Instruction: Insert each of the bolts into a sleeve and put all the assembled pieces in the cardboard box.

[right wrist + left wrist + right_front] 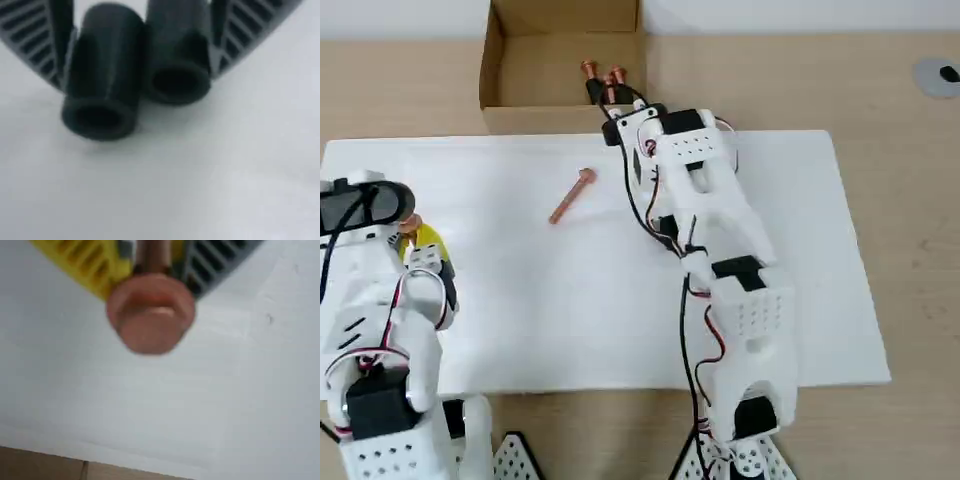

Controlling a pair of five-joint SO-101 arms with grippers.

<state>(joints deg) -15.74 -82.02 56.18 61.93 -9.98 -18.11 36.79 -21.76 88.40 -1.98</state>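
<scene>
My left gripper is shut on a copper bolt, whose head faces the camera between a yellow finger and a dark one. In the high view that bolt hangs over the left end of the white mat. My right gripper is shut on two black sleeves side by side, hollow ends toward the camera. From above, the right gripper sits at the front wall of the cardboard box, with the sleeves and copper bolt heads poking into the box. A loose bolt lies on the mat.
The white mat covers the middle of the wooden table. The open box stands just behind the mat's far edge. A grey disc lies at the far right of the table.
</scene>
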